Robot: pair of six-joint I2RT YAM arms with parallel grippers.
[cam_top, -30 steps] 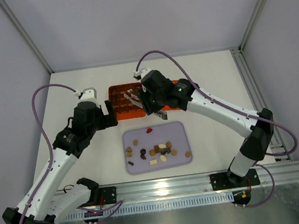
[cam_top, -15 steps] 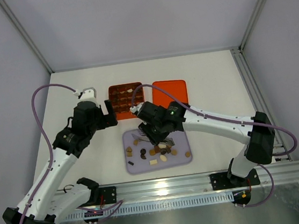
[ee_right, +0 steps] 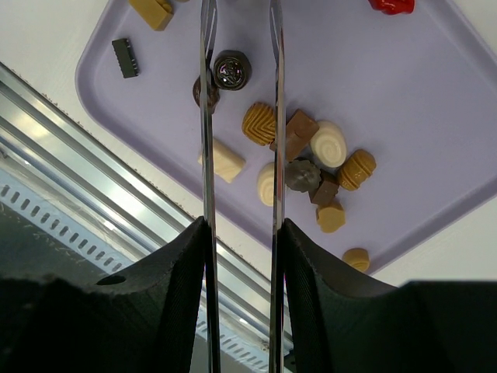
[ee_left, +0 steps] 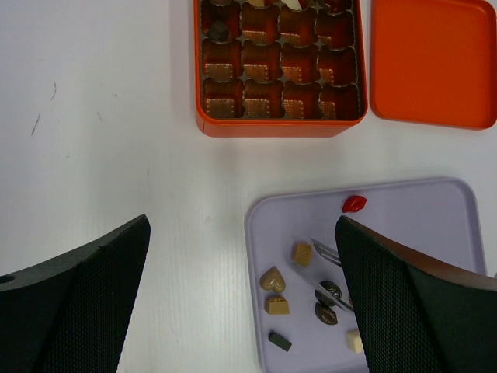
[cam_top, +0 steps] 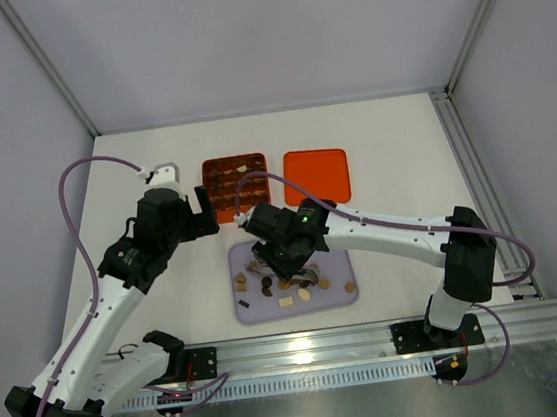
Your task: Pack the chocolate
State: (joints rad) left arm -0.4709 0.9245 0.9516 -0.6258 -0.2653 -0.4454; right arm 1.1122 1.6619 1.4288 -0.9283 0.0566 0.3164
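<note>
The right arm (cam_top: pixel 392 236) bent low over the tray (ee_right: pixel 466 116). The right end effector (ee_right: pixel 241 31) stood half open astride a dark chocolate (ee_right: pixel 232 70), gripping nothing. The left end effector (ee_left: pixel 242 225) hovered wide open, empty.

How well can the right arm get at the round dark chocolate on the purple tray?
Probably yes. In the right wrist view its fingers stand apart over the purple tray, the round dark chocolate shows in the gap between them, and nothing covers it. A brown piece sits beside it.
</note>
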